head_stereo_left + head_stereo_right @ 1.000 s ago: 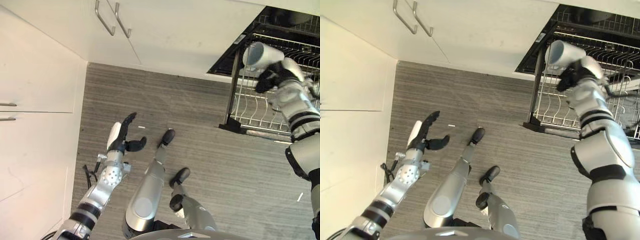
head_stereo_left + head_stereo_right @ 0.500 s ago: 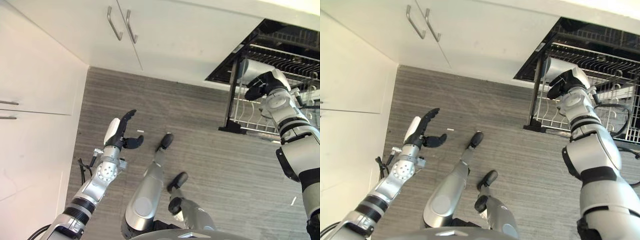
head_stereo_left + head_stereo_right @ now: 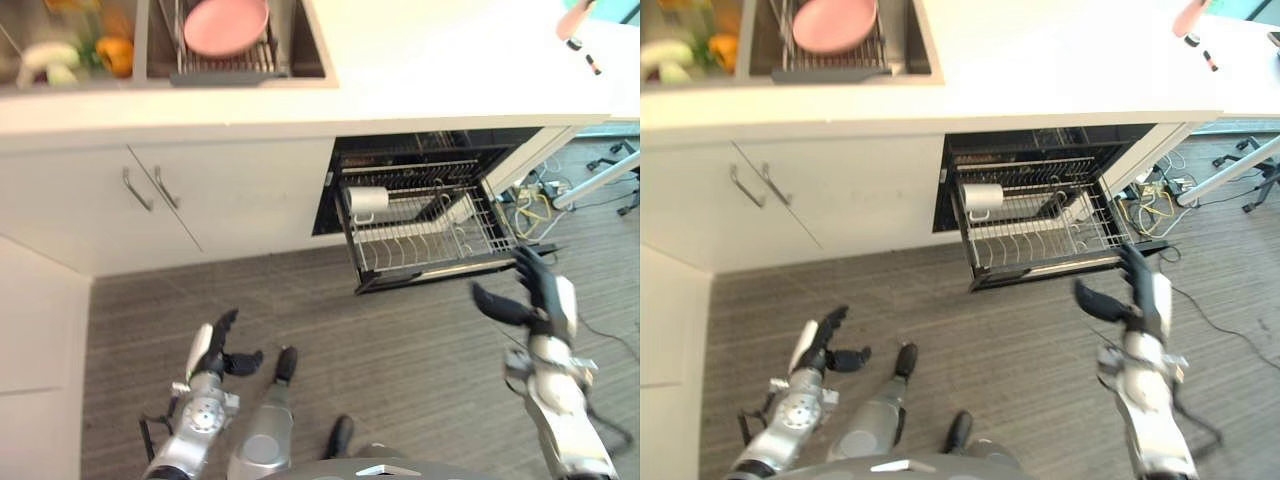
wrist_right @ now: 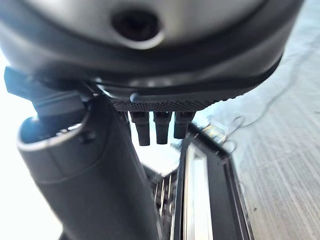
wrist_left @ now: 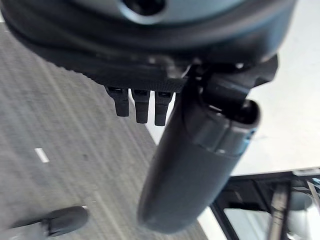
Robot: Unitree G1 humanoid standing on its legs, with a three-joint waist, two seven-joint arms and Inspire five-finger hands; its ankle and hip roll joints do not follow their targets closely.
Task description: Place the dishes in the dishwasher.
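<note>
The dishwasher's wire rack point(image 3: 432, 248) is pulled out under the counter. A white cup point(image 3: 367, 199) lies on its side at the rack's back left corner. A pink plate point(image 3: 227, 25) stands in the drainer in the sink point(image 3: 308, 50) above. My right hand point(image 3: 537, 297) is open and empty, over the floor just right of the rack's front corner. My left hand point(image 3: 213, 350) is open and empty, low over the floor at the left. In each wrist view the thumbs point(image 5: 200, 150) point(image 4: 90, 175) stand clear of straight fingers.
White cabinet doors with two metal handles point(image 3: 141, 188) stand left of the dishwasher. Yellow and green produce point(image 3: 80, 52) lies in the sink's left basin. Cables point(image 3: 527, 201) trail over the floor right of the dishwasher. The white counter point(image 3: 450, 60) runs above it.
The whole view has pulled back and up. My right hand has let go of the white cup, which now lies in the rack, and has drawn away open. The left hand stays open.
</note>
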